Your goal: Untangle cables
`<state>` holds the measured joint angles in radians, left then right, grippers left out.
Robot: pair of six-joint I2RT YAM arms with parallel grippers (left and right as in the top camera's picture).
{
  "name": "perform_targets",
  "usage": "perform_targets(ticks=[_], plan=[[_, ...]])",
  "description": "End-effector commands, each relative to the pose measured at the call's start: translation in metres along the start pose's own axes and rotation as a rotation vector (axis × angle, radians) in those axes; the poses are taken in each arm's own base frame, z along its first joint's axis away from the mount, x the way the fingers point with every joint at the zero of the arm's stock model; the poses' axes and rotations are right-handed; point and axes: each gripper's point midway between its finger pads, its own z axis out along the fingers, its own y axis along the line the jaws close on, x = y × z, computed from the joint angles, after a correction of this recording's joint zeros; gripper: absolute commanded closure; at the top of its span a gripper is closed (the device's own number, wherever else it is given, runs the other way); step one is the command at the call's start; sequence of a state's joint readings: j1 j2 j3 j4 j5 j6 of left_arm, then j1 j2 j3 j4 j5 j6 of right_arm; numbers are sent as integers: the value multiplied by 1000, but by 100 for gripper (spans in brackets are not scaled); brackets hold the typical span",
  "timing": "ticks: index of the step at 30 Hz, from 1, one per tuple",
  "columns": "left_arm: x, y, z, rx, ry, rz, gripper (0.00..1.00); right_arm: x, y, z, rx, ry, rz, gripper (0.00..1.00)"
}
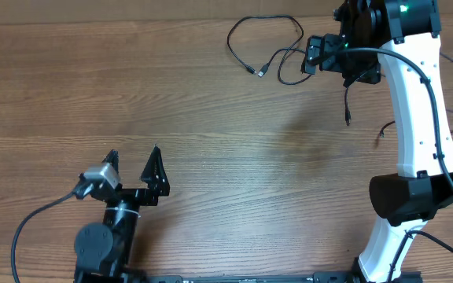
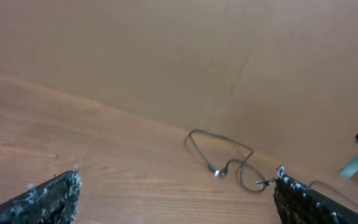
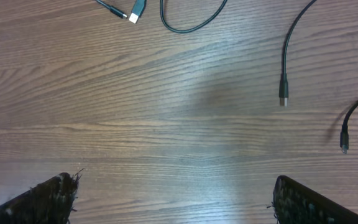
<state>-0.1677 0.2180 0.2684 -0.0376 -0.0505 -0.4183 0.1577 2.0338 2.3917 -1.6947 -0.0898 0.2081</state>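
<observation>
Lying slack near the far right edge of the bench (image 1: 211, 165), cables (image 3: 284, 74) are spread out with their plug ends apart. My right gripper (image 1: 313, 55) is just beside them, jaws wide, empty. Left gripper (image 1: 134, 153) is also wide and empty, well apart near the front edge, with open wood between.

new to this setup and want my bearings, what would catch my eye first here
Thin black cables lie in loose loops at the far right of the wooden table, plug ends scattered. The white right arm stretches out beside them, its fingers wide open and empty. The left arm's fingers, also open, sit near the front left.
</observation>
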Motion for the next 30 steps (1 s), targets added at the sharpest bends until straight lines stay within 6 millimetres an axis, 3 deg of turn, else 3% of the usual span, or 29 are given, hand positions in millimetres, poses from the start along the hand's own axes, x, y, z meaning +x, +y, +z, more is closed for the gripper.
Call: perform_targets(ticks=[1,7,14,16,21,30], plan=[[-3,6,-8,-4,-79,-30,0,0,1,-12,-9,-31,-11,0],[3,24,-11,5,-250,-103,0,0,1,-12,-9,-31,-11,0],[21,47,-8,-86,-178,-85,0,0,1,-12,-9,-31,-11,0],[34,55,-7,-121,-123,-42,0,0,1,-12,-9,-31,-11,0],[78,48,-5,-39,84,201,0,0,1,-12,-9,-31,-11,0],[76,49,-5,-43,79,271,1,0,1,-12,-9,-31,-11,0]])
